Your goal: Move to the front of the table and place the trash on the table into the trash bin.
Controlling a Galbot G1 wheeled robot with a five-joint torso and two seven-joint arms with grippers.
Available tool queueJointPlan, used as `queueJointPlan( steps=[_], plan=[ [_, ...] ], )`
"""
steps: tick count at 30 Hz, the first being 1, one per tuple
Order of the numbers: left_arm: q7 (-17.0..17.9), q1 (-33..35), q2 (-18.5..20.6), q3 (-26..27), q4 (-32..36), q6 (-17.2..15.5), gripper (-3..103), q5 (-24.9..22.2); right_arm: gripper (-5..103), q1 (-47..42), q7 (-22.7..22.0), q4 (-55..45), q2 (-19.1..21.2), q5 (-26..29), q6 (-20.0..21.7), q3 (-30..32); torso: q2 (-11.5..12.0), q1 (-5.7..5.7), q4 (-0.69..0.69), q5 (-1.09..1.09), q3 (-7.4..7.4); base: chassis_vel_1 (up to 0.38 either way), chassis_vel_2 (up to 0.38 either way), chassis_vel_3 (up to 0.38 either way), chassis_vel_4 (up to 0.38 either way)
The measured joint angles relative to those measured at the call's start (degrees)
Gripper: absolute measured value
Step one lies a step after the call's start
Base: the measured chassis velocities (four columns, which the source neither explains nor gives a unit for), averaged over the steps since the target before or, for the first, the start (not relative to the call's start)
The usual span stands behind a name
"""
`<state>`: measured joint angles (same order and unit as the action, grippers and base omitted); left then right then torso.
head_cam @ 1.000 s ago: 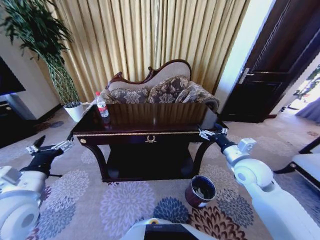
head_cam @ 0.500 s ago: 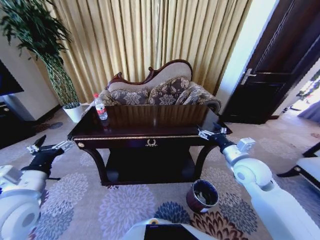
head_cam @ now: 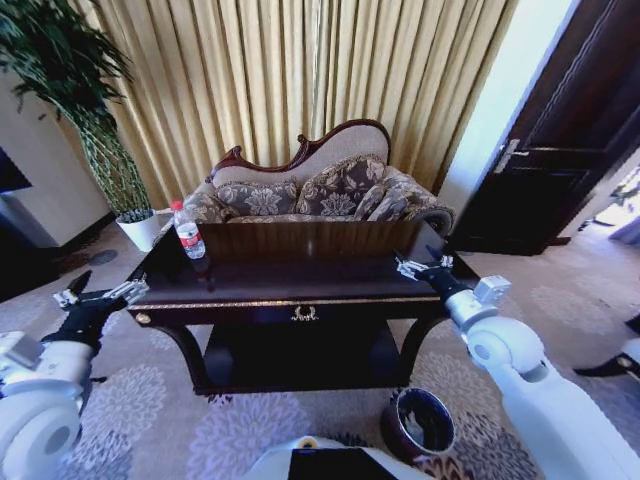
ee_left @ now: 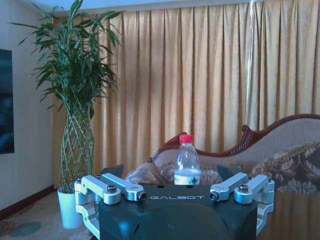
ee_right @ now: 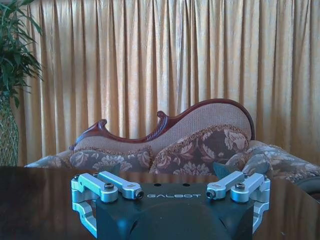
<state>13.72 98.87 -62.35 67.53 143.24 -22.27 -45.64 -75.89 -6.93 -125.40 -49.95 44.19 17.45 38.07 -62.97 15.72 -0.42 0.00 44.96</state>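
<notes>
Room: gold curtains (head_cam: 300, 70) hang behind a carved sofa (head_cam: 320, 190); a tall plant (head_cam: 85, 110) stands in a white pot on the robot's left, a dark door (head_cam: 560, 140) on its right, and patterned carpet covers the floor.
Left fingers: the left gripper (head_cam: 100, 294) hangs spread open and empty in the air off the left end of the table (head_cam: 300, 290), well above the height of its top.
Right fingers: the right gripper (head_cam: 422, 266) is open too, holding nothing, near the right front corner of the surface.
Trash: 1 clear bottle (head_cam: 187, 233) with a red cap stands upright near the left back corner of the surface, well apart from both grippers; the left wrist view faces it straight on. I cannot make out any paper scraps on the dark top.
Bin: the trash bin (head_cam: 420, 425) sits on the carpet by the right front leg, below the right arm.
Progress: the robot looks close to the table's front; nothing is gripped, and the bottle is not yet binned.
</notes>
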Motion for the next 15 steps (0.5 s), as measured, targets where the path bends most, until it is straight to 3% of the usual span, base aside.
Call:
queueJointPlan(
  steps=[15],
  plan=[
    [1.2,-0.5,1.0,0.2,0.0,0.8,100,0.0,100,-0.3,-0.2,0.6,-0.4,1.2,-0.9,-0.1,0.0,-0.04,0.00,0.00,-0.02,-0.009,0.018,0.017,-0.017]
  ],
)
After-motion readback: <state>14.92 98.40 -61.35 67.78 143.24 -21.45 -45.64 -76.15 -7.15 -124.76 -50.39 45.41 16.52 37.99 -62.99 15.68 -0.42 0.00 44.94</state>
